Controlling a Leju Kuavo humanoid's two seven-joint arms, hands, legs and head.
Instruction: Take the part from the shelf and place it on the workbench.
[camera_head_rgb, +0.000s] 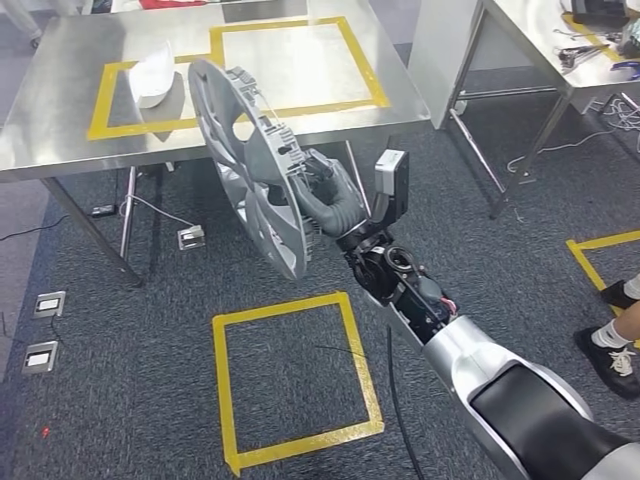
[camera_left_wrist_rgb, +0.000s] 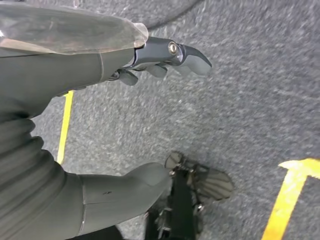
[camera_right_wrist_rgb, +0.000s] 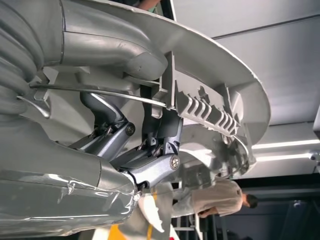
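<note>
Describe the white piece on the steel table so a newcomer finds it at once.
Start at the steel workbench at the top of the head view, marked with yellow tape outlines. Inside the left outline lies the small white part. Unlike the big grey wheel cover gripped by the right hand, it is white, curved and lies on the table.

My right arm (camera_head_rgb: 483, 370) reaches forward, its right hand (camera_head_rgb: 326, 195) gripping the part (camera_head_rgb: 249, 165) by its rim, fingers (camera_right_wrist_rgb: 158, 165) curled through. My left hand (camera_left_wrist_rgb: 113, 120) hangs down, fingers apart, holding nothing.

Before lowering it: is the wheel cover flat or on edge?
On edge: the grey plastic wheel cover stands tilted in the right robot hand.
</note>
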